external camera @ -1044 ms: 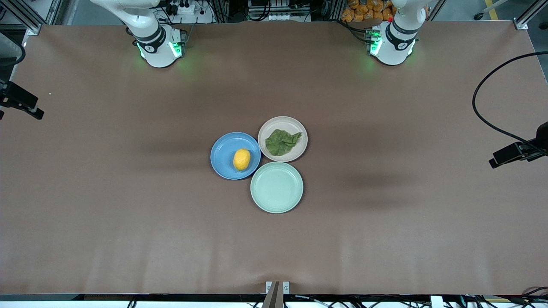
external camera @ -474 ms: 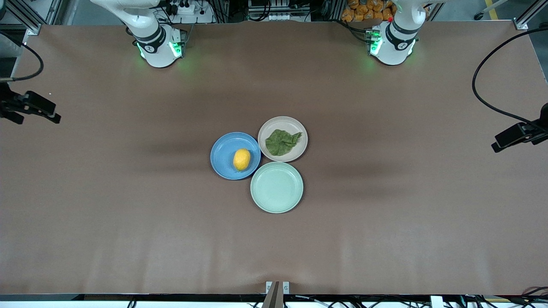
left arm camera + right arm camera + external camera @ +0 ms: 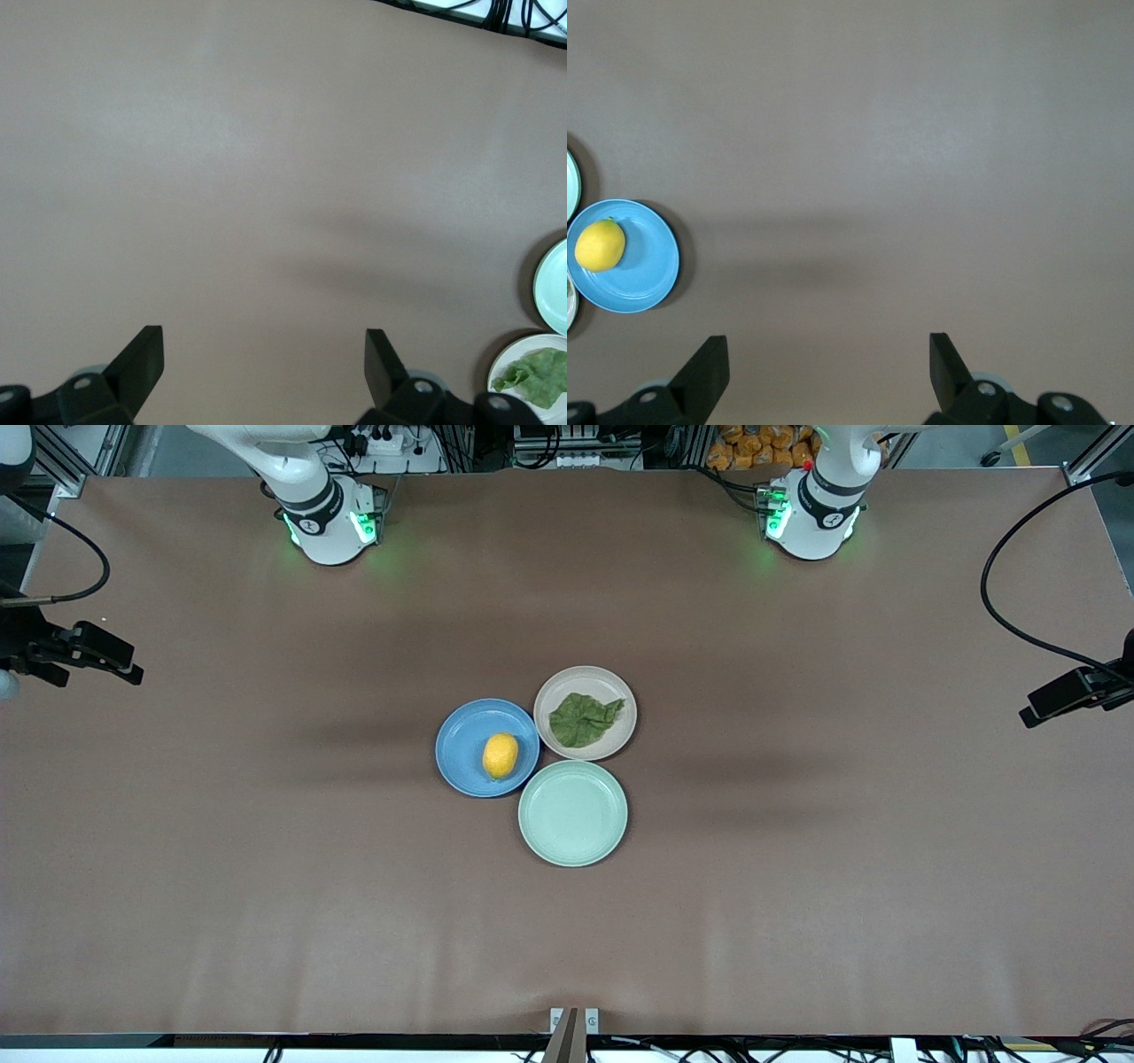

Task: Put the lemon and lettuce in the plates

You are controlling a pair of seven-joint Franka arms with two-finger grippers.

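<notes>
Left gripper [image 3: 264,354]: fingers spread wide, holding nothing, over bare surface [image 3: 797,886].
Right gripper [image 3: 828,359]: the same.
Lemon [image 3: 500,755]: on blue plate [image 3: 462,735].
Lettuce [image 3: 584,719]: on beige-pink plate [image 3: 585,677].

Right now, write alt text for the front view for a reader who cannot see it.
Three plates touch mid-table: the lemon on the blue plate, the lettuce on the beige-pink plate, and a bare mint-green plate nearest the camera. The left gripper and right gripper hover at opposite table ends.
</notes>
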